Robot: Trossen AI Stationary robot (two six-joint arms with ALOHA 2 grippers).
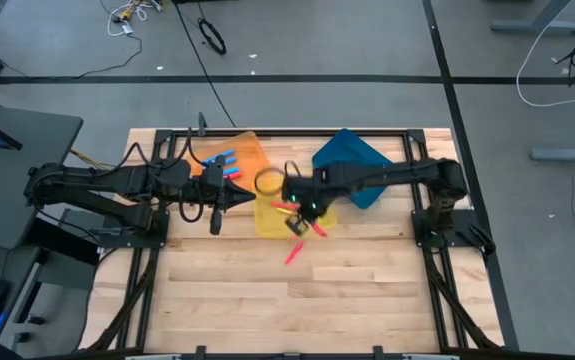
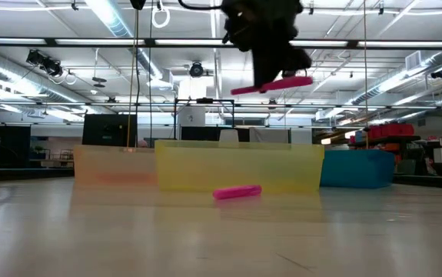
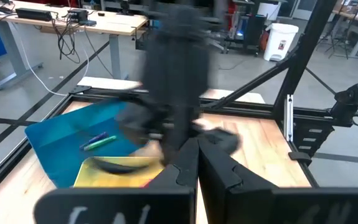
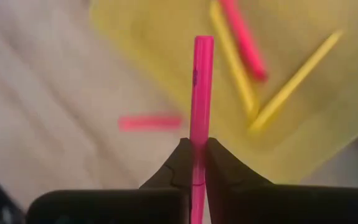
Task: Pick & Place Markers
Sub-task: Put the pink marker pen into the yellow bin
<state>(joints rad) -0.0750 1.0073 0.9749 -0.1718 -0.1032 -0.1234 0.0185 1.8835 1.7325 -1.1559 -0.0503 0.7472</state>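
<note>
The right pincer (image 4: 197, 163) is clamped on a pink marker (image 4: 201, 87) and holds it in the air, above the edge of the yellow tray (image 1: 267, 218). Under the pincer, a second pink marker (image 2: 237, 192) lies on the table (image 1: 267, 300), just in front of the tray. Inside the tray there are one more pink marker (image 4: 244, 38) and two yellow markers (image 4: 294, 81). The left pincer (image 3: 194, 171) is closed on nothing, over the orange tray (image 1: 247, 152).
</note>
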